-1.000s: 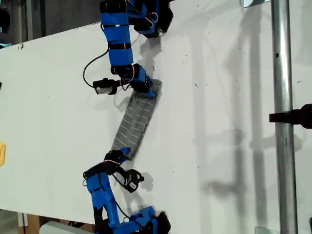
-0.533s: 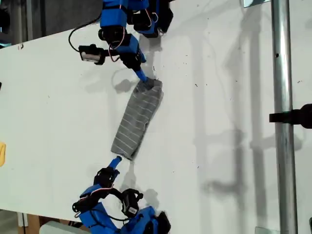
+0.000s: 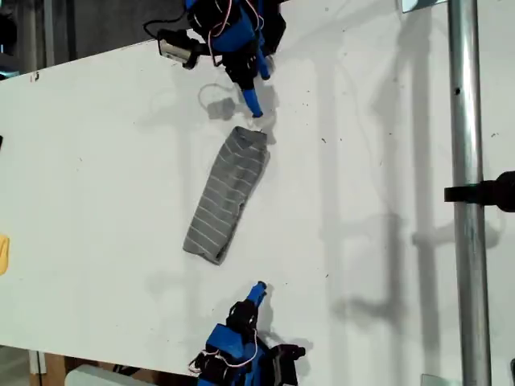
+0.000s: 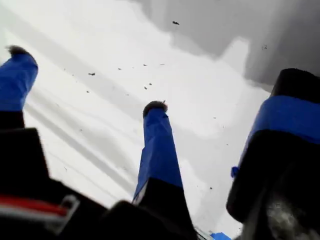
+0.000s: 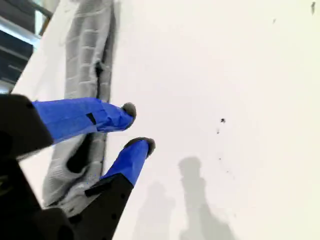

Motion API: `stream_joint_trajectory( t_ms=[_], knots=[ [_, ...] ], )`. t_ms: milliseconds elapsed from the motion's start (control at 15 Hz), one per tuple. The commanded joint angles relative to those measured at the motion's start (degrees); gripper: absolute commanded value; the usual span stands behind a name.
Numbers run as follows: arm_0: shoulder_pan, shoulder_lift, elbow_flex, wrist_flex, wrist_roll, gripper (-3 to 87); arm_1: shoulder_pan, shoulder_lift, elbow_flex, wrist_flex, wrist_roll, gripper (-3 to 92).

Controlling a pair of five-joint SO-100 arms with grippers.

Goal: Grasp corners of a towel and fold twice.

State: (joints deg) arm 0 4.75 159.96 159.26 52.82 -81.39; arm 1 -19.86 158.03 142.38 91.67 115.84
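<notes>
Towel [image 3: 226,195]: soft striped gray folded strip.

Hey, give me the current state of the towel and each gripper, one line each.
towel: folded into a narrow strip, lying on the table, not held.
my first gripper: wide open, empty, over bare table.
my second gripper: slightly open, empty, towel beyond it.

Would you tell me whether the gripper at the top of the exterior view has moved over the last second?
Yes. The gripper has left the towel and drawn back toward the edge of the table at the exterior view's top.
</notes>
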Motion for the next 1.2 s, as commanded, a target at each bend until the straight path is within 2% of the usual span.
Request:
stream_joint_trajectory(
  t_ms=[0, 67, 200, 267, 533, 867, 1000, 1133],
  knots=[
    [7.4, 10.8, 6.8, -4.8, -1.2, -2.6, -0.2, -4.1, -0.8, -2.4, 5.2, 47.1],
    [8.3, 20.1, 11.4, -2.1, -1.7, -2.6, 1.0, -6.3, -1.1, -2.8, 6.0, 47.8],
    [8.3, 39.4, 18.0, 10.6, -5.4, -2.6, 5.2, -11.3, -1.7, -4.0, 6.2, 48.5],
    [8.3, 39.2, 18.7, 11.4, -5.4, -2.6, 7.9, -14.7, -2.7, -5.5, 5.6, 48.9],
    [8.3, 39.2, 19.2, 12.4, -6.1, -2.6, 20.4, -43.9, -15.3, -14.9, -6.2, 50.1],
    [12.0, 39.2, 19.0, 15.5, -8.6, -2.6, 24.0, -70.4, -32.6, -22.8, -11.6, 47.4],
    [12.7, 39.2, 18.9, 16.2, -8.9, -2.6, 24.2, -71.3, -33.9, -22.1, -12.3, 47.5],
    [12.7, 39.2, 18.6, 16.6, -8.4, -2.6, 22.9, -63.7, -33.9, -15.0, -12.3, 48.8]
  ],
)
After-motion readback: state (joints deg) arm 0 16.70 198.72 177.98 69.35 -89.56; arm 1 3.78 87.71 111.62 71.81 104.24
